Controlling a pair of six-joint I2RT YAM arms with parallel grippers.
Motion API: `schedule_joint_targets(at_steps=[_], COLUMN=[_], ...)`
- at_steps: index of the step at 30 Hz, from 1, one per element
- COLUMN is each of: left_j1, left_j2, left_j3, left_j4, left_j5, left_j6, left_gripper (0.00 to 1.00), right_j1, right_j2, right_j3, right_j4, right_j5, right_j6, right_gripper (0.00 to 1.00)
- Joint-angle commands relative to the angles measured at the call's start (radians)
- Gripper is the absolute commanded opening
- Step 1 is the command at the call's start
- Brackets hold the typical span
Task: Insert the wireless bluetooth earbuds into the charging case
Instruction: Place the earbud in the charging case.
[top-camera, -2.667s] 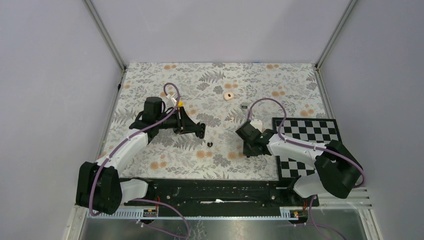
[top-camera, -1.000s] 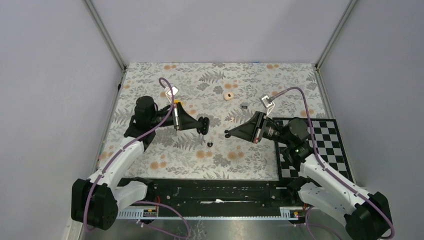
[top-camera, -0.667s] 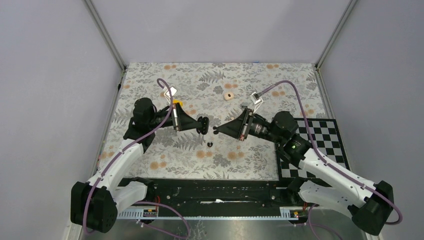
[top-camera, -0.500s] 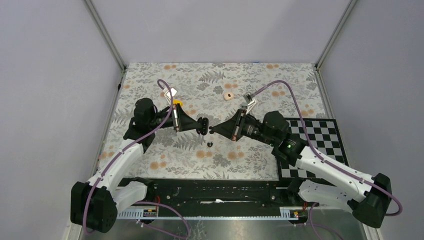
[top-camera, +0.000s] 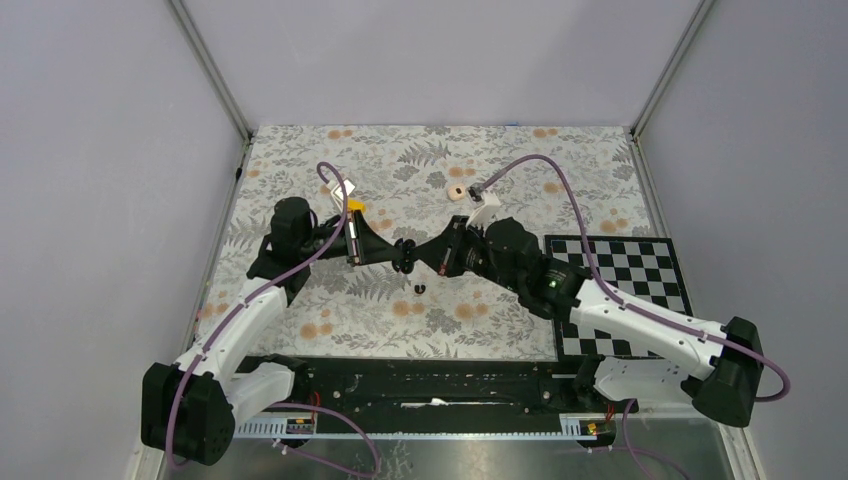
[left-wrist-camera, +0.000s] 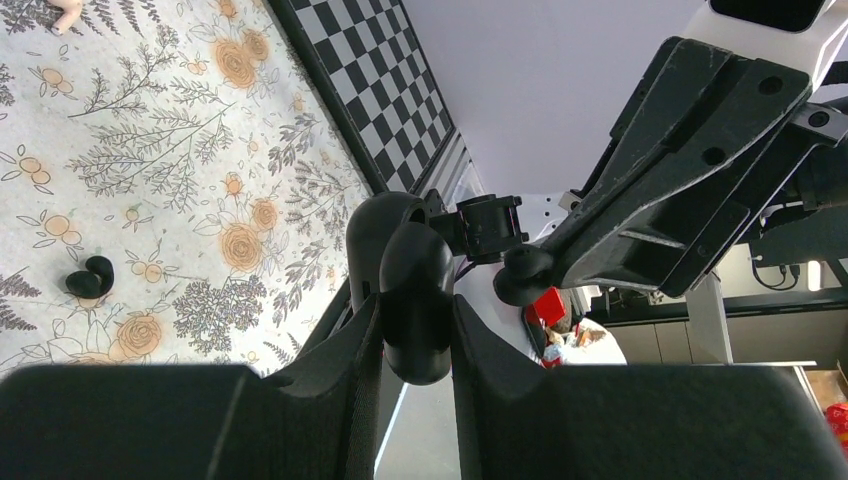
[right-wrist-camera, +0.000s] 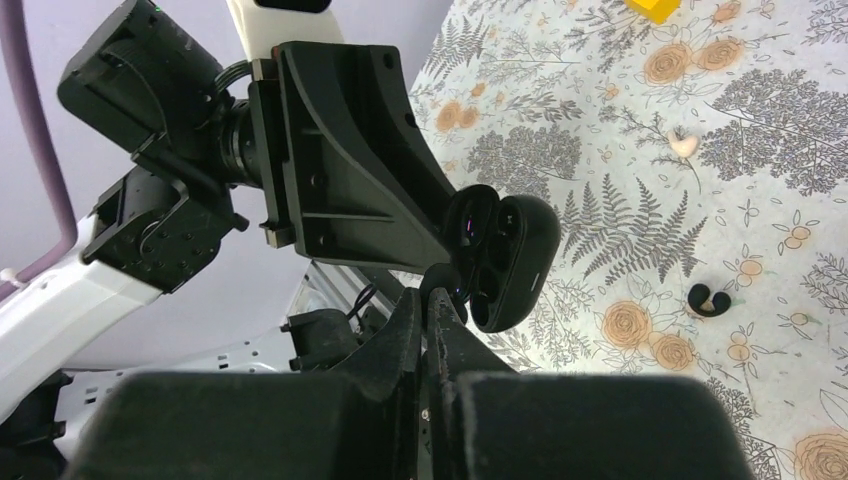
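Charging case (left-wrist-camera: 415, 300): lower end sunk between the fingers of the left gripper (left-wrist-camera: 415, 335), which we find blurred and cut by the bottom edge.
Earbud (right-wrist-camera: 441, 281): largely covered by the tips of the right gripper (right-wrist-camera: 428, 305).
Top view: we cannot separate case from fingers.
Peach disc (left-wrist-camera: 65, 11): cropped at the upper edge.

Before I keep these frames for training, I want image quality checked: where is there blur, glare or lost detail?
Top external: even, soft light, sharp, though black parts merge mid-table. Left wrist: its fingers blurred and dark, charging case sharp, wall behind blown white. Right wrist: near fingers blurred, held earbud dim, glints inside the open case, loose earbud on the cloth crisp.
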Motion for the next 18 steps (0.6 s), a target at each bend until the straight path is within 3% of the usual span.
schedule_joint_targets(at_steps=[1,18], left_j1=[-0.001,-0.018], left_j2=[0.001,0.019], left_j3=[0.054,0.059], left_j4=[0.014,0.014], left_j5=[-0.003,-0.002], left_j6=[0.022,0.024], left_gripper=[0.0,0.0], right_j1=[0.024,0.026], right_j2=[0.029,0.072], right_j3=[0.061,0.086], right_j4=[-0.006,0.019], right_j5=[0.094,0.153], right_j6=[-0.015,-0.028], right_gripper=[0.0,0.0])
